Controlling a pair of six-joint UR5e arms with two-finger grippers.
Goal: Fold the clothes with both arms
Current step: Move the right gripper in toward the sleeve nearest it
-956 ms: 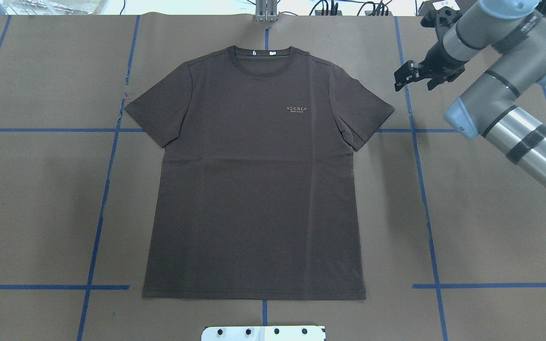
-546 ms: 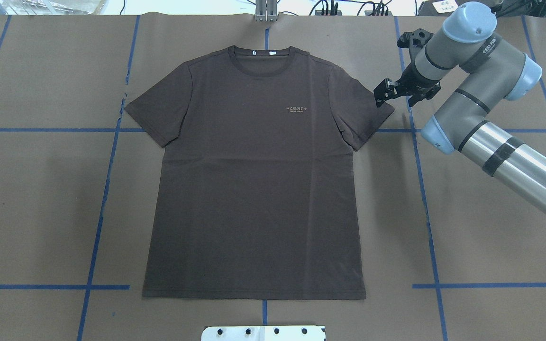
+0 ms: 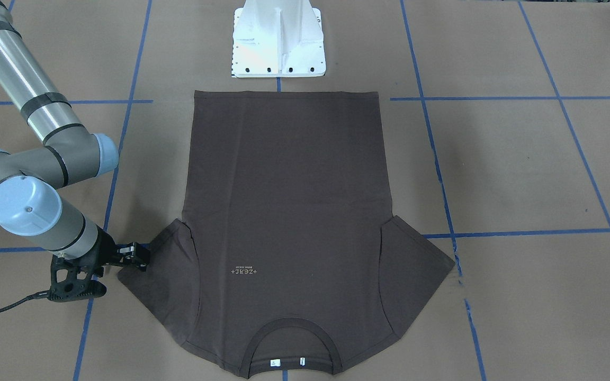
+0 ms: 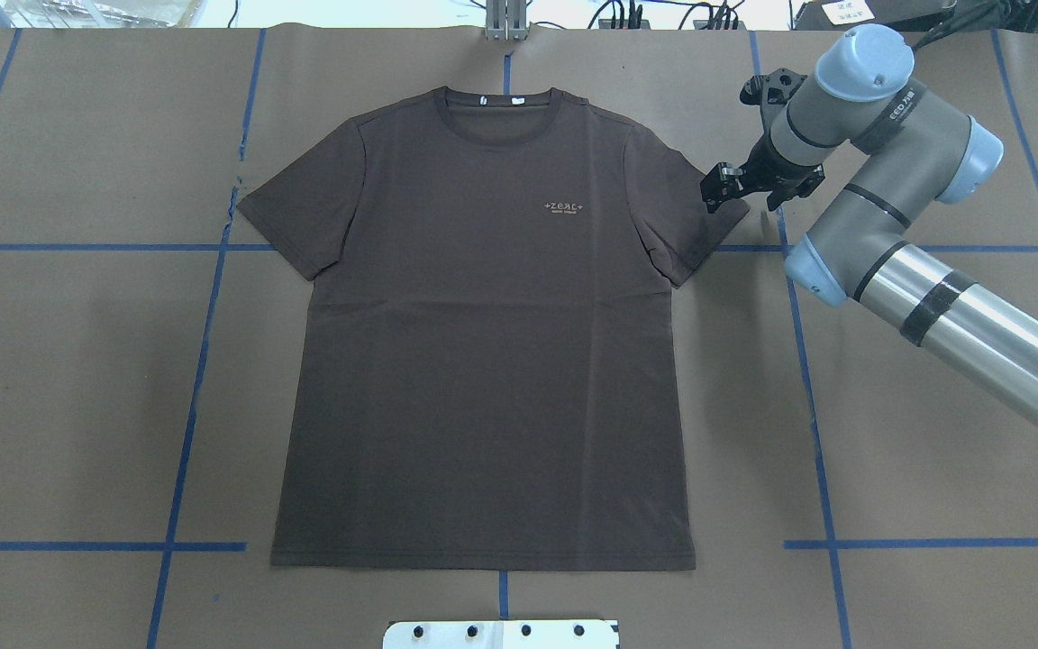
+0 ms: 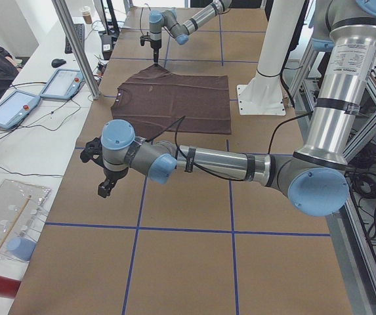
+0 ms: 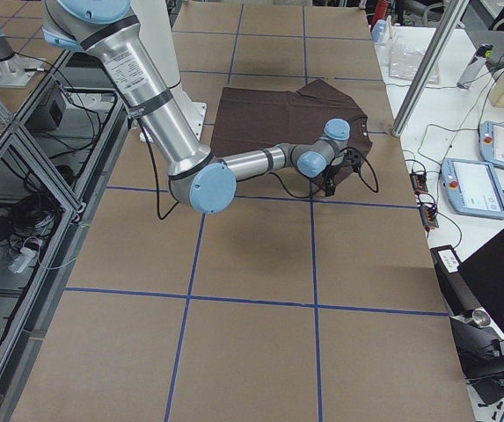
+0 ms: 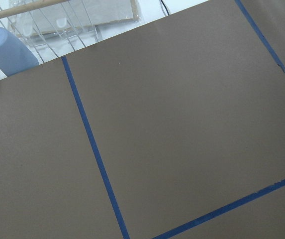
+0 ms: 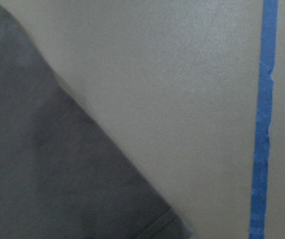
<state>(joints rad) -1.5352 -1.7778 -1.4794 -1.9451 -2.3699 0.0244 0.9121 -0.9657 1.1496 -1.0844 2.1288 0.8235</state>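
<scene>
Likely prepping a sleeve grab: right gripper (image 4: 722, 187) sat at the shirt (image 4: 483, 361), right sleeve tip; left gripper (image 5: 104, 189) parked well left. Right one was open; couldn't tell whether the left was.

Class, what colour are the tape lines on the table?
Blue; the tape lines show best in the overhead view.

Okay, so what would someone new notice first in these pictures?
A dark brown T-shirt lies spread flat, front up, in the middle of the brown-papered table with its blue tape grid. The right gripper is poised, jaws apart, at the outer corner of the shirt's sleeve on the robot's right. The left arm stretches over bare paper well away from the shirt.
</scene>
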